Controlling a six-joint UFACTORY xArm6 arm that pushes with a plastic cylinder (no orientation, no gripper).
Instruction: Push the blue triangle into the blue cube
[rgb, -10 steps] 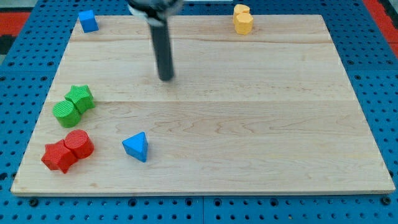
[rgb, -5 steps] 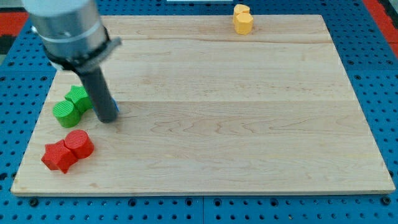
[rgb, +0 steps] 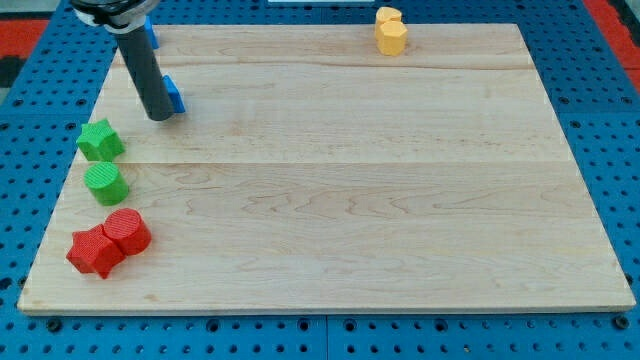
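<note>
Up toward the top-left corner of the surface (rgb: 330, 200) goes my tip (rgb: 160, 116), shoving the blue triangle (rgb: 174, 94) along. It's touching the triangle, which is closing on the blue cube (rgb: 151, 32); the green star (rgb: 100, 139) is sitting apart from the green cylinder (rgb: 105, 183).

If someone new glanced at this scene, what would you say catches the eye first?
The dark rod at the view's upper left, my tip pressed beside a blue block that peeks out on its right; the block's shape is mostly hidden. Another bit of blue shows behind the rod near the top edge. Down the left edge sit a green star, a green cylinder and two red blocks; two yellow blocks sit together at the top.
</note>
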